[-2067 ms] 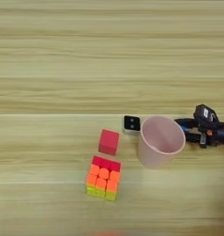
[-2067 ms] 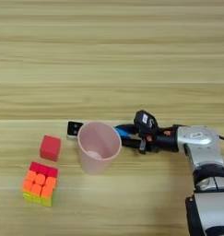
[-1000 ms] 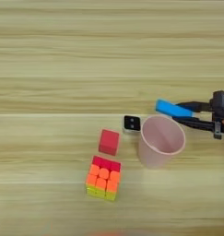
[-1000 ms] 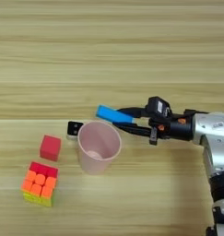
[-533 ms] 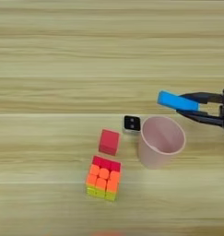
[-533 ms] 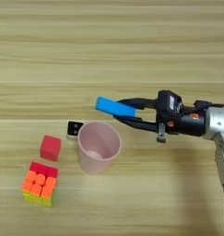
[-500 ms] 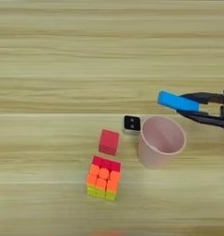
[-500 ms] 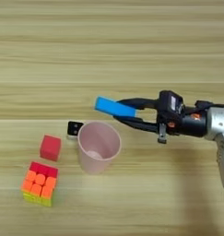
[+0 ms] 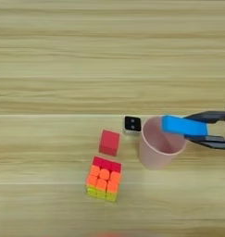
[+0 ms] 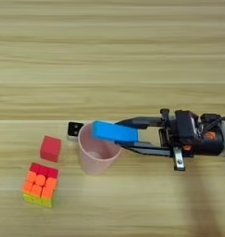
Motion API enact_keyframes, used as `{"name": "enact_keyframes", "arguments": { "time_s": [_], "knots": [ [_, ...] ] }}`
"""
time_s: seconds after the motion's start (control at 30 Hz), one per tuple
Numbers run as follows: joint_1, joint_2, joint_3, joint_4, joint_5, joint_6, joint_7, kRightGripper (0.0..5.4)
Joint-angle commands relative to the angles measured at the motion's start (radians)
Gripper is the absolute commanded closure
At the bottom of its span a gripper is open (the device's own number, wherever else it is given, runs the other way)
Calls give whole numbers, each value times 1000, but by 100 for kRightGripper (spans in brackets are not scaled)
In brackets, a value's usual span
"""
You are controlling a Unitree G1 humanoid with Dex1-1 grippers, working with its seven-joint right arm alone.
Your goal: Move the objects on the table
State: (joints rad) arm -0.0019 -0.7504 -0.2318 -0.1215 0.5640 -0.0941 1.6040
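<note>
**Blue bar poised over the cup**

Blue bar (image 10: 115, 131) sits clamped in our right gripper (image 10: 128, 136), hanging over the pink cup (image 10: 97, 152) mid-table (image 10: 112, 46). We judge placing is under way; next we carry it down to the right of the cup.

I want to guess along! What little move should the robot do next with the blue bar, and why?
Probably keep hold of it and carry it down to the right of the cup. The right gripper holds the blue bar only partly above the open mouth of the pink cup, so it would likely hit the rim if let go now.
</note>
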Motion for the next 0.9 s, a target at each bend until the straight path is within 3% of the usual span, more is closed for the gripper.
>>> {"name": "enact_keyframes", "arguments": {
  "time_s": [0.03,0.27,0.57,0.9],
  "knots": [
    [-24,-78,47,-21,-6,-19,5,399],
    [-15,-171,174,30,5,-118,10,399],
    [10,-338,319,65,63,-186,10,399],
    [-12,-336,411,138,38,-187,10,399]
  ]
}}
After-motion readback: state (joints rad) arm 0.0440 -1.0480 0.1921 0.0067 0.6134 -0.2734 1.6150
